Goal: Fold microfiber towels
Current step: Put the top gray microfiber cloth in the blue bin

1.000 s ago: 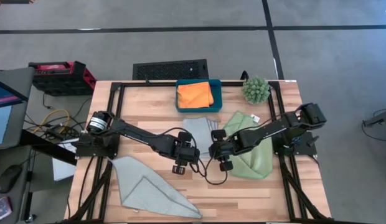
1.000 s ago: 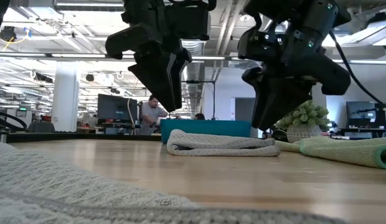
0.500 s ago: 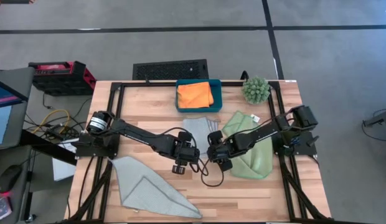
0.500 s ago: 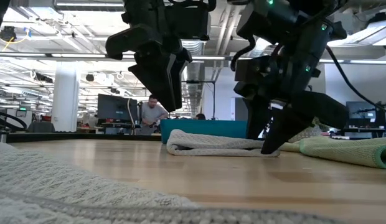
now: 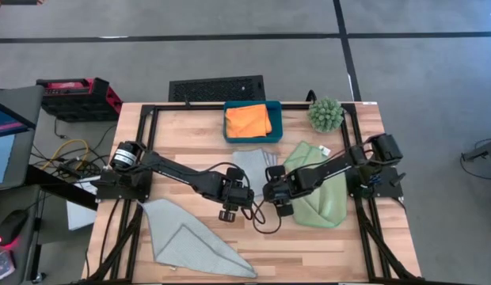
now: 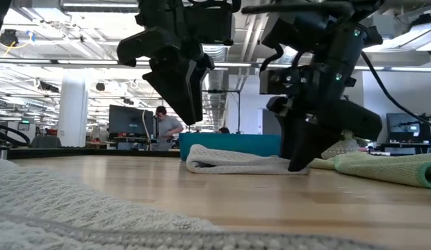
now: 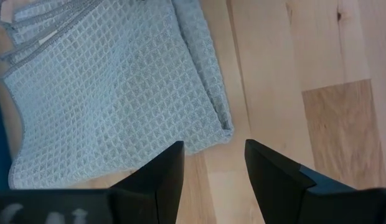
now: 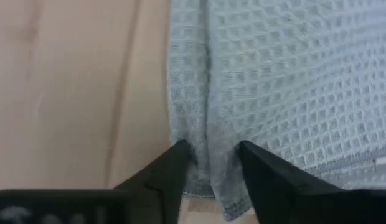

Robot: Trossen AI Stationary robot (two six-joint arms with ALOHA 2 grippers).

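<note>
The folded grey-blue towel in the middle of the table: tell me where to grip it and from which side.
Grip the folded grey-blue towel at its near corner edge, coming down from above on the right arm's side. The layers stack there, thick enough to pinch. The right gripper already straddles that edge; the left gripper hovers open beside the other corner.

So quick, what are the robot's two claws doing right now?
Left gripper: open, holding nothing, hanging above the table beside the folded grey-blue towel.
Right gripper: open, its fingers down on either side of that towel's edge.

A teal tray (image 5: 230, 133) sat at the wooden table's (image 5: 190, 134) far edge, a spiky green plant (image 5: 325, 114) just beside it; a person (image 6: 162, 128) stood in the room beyond.
</note>
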